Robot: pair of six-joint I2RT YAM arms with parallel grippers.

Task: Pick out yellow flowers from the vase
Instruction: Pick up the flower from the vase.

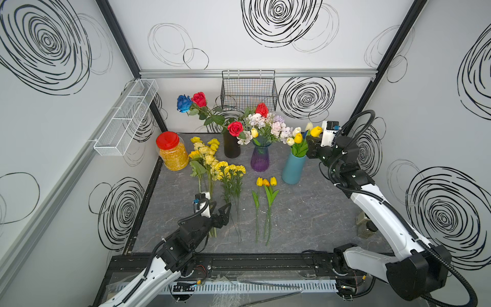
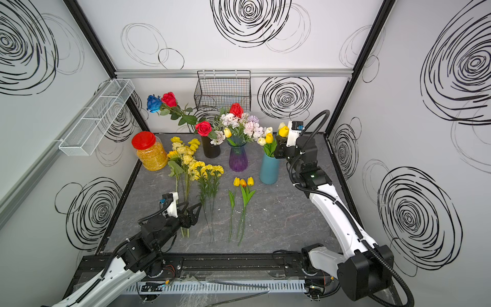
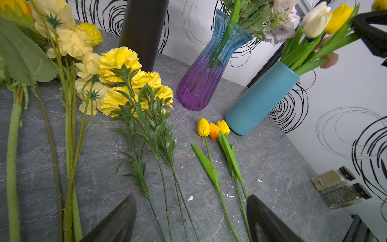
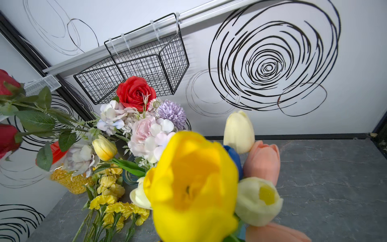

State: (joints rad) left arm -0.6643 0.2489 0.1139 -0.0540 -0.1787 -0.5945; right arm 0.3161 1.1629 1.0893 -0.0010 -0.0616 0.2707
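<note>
My right tool (image 1: 310, 142) is clenched on one yellow tulip (image 1: 316, 131) over the teal vase (image 1: 292, 170) at 2 o'clock; my left tool (image 1: 220, 207) hangs released. Three tulips (image 1: 265, 182) lie centred on the bench (image 1: 305, 212).

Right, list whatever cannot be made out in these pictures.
- Right gripper: whether its shut jaws pinch a stem; right wrist view, the big yellow tulip bloom blocks them.
- Stems inside the tall black opaque vase: both top views, its wall hides them.
- Labels on the two small glass spice jars: left wrist view, too small.
- Salmon-pink tulip: right wrist view, cut off by the picture's edge.
</note>
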